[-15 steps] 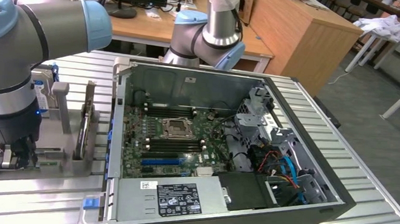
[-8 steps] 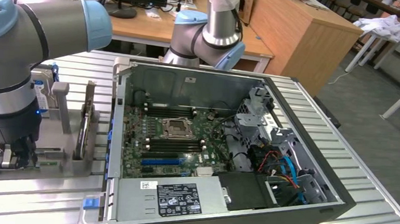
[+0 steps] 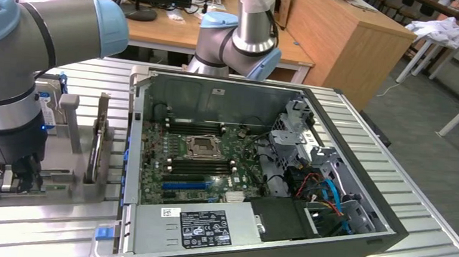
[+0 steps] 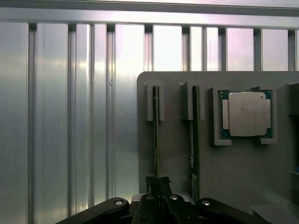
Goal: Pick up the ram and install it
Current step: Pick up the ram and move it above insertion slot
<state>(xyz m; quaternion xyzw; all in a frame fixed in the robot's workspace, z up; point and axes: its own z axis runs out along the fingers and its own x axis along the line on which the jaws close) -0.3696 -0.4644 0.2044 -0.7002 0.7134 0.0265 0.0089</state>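
The gripper (image 4: pixel 158 183) was closed, its two fingertips pinched on the ram (image 4: pixel 155 130) near its middle. The ram stood on its thin edge in the groove nearest the edge of the grey holder plate (image 4: pixel 175 158), with one end seated between two small posts. We judged the step in hand to be the pick-up: the grasp was made, but the ram was not yet lifted from its groove. Just beside it, in the next groove, stood a second stick (image 4: pixel 194 140), and beyond that a processor (image 4: pixel 246 113) lay flat in its own cradle. The plate rested on the ribbed metal table (image 4: pixel 70 121). Freeing the ram, in our judgement, would call for a straight pull out of the groove, without tilt or twist, so that it cleared the posts and did not brush the second stick. The wrist view gave us the pinch itself and the ram's neighbours. The exterior view gave us what lay farther out: the arm (image 3: pixel 13 79) bent down over the holder at that view's left and, well apart toward that view's right, the open computer case (image 3: pixel 366 235) with the motherboard (image 3: pixel 172 161) lying flat inside. The black memory slots (image 3: pixel 201 127) beside the processor socket (image 3: pixel 203 145) looked empty, so we took the install as not begun. It would call for lining the ram up lengthwise with one slot and pressing evenly.
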